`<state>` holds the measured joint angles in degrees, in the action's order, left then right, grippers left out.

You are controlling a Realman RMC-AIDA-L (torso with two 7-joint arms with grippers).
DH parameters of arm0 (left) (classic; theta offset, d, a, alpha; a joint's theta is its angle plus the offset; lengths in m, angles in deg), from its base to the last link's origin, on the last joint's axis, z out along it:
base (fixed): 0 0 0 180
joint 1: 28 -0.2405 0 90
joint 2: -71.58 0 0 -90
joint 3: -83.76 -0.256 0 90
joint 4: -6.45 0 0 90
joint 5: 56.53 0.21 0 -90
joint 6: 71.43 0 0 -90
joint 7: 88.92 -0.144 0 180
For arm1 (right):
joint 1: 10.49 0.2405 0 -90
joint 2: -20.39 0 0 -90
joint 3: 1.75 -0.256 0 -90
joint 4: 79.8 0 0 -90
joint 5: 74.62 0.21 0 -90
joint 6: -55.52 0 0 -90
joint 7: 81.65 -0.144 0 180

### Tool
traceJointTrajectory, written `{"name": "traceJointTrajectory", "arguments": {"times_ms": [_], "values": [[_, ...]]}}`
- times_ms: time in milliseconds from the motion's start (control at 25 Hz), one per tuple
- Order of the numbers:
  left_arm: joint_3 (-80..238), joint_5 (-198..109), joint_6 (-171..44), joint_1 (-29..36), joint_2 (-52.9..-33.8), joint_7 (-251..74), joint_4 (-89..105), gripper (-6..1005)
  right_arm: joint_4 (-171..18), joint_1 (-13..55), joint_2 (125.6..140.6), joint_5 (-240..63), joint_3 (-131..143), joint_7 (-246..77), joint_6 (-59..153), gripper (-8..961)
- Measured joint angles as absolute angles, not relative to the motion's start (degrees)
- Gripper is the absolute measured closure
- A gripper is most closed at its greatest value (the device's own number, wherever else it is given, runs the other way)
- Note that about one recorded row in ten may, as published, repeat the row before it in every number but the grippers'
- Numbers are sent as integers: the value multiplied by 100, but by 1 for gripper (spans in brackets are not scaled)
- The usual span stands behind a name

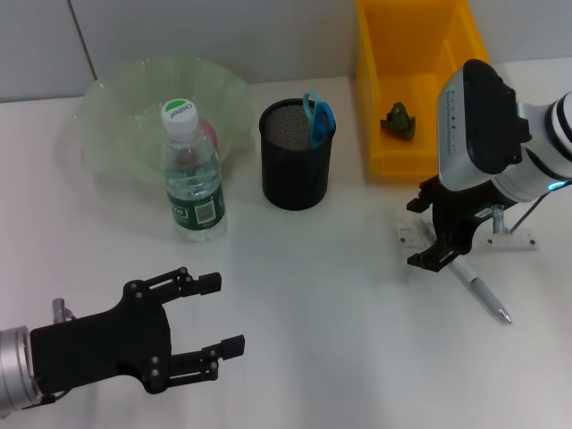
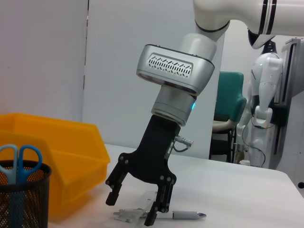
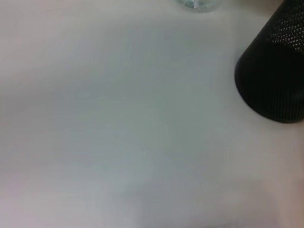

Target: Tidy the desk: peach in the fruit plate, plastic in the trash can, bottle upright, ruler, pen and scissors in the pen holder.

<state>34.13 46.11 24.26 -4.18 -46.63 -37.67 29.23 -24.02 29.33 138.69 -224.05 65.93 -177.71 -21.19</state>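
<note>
Hovering at the right of the head view, the right gripper (image 1: 435,239) stands open and empty over the ruler (image 1: 514,239) and pen (image 1: 481,293), which seemingly touch, so closing might snag both.

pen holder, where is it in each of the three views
Head view: the pen holder stands centre, between the bottle and the yellow bin.
Left wrist view: at the lower left edge, scissors sticking out.
Right wrist view: black mesh wall at the right edge.
Shared landmark: the white table.
</note>
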Motion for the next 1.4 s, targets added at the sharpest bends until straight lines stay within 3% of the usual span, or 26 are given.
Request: {"name": "traceJointTrajectory", "arguments": {"times_ms": [440, 640, 1080, 1400], "values": [[3403, 4610, 2439, -428, -4663, -3768, 2930, 200, -2678, 3080, 13889, -22422, 6586, -17820, -1953, 167], [3398, 4609, 2439, -433, -4663, -3768, 2932, 199, -2776, 3127, 13904, -22490, 6590, -17837, -1886, 331], [3393, 4599, 2439, -436, -4663, -3768, 2930, 200, -2884, 3166, 13925, -22575, 6590, -17903, -1817, 466], [3392, 4586, 2445, -436, -4663, -3768, 2930, 199, -2895, 3181, 13923, -22631, 6588, -17961, -1775, 509]]}}
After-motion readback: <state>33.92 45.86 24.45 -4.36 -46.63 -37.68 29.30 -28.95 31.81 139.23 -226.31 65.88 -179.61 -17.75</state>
